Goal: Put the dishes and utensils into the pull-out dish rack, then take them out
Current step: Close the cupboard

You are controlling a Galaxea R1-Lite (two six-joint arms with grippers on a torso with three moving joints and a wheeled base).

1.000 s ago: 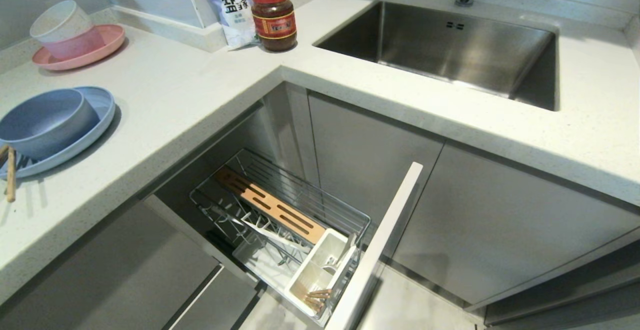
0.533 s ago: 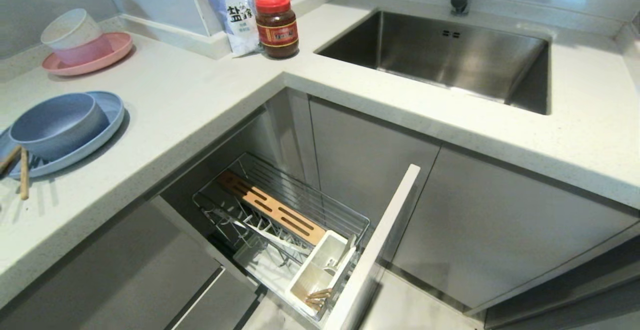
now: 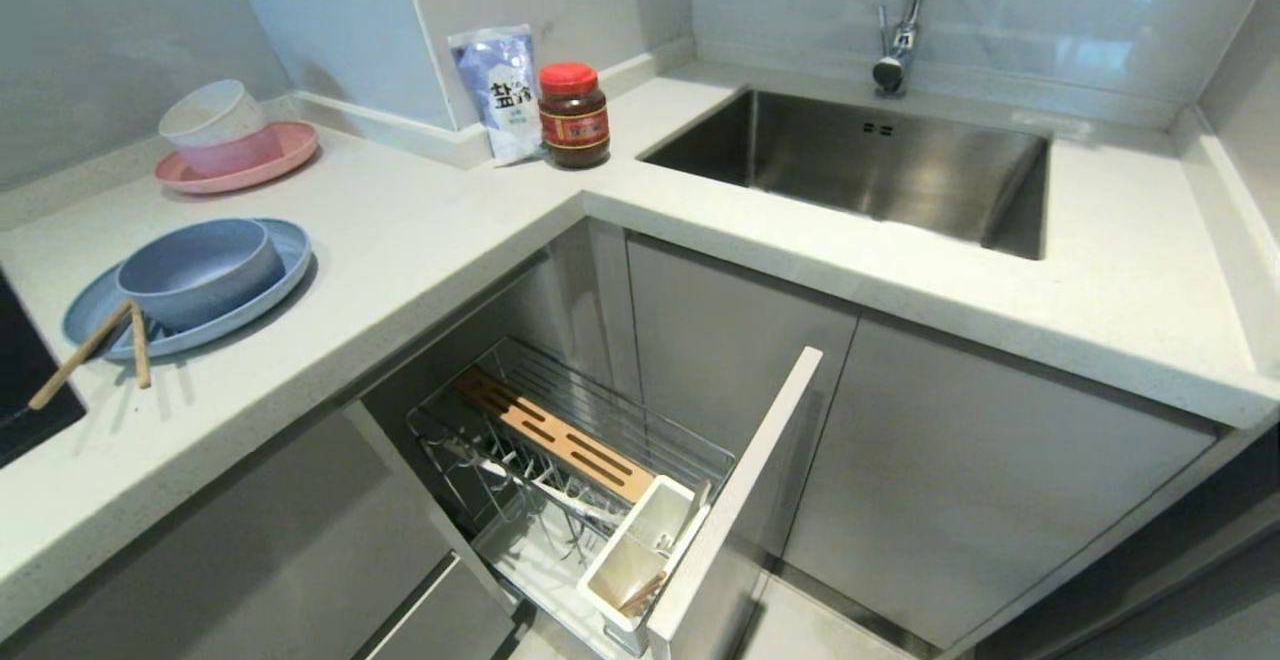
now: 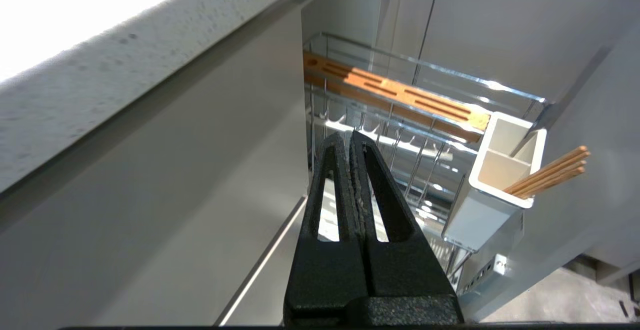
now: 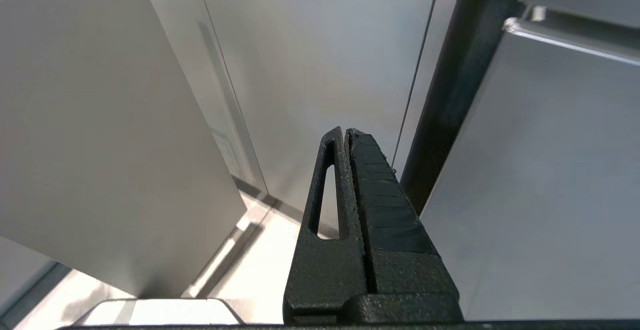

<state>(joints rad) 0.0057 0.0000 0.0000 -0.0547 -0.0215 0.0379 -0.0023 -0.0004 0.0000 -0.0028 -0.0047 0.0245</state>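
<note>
Cut off by the head view's left edge: a black appliance [image 3: 25,380], under the loose chopsticks' [image 3: 85,345] near ends. Tap [image 3: 900,35] cropped at the top. Salt bag's [image 3: 500,90] small print too fine to read. Pull-out dish rack's [image 3: 600,430] front corner lost below the bottom edge.

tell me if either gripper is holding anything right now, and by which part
Nothing is held. The left gripper is shut on itself near the pull-out dish rack; the right gripper is shut and empty too.
</note>
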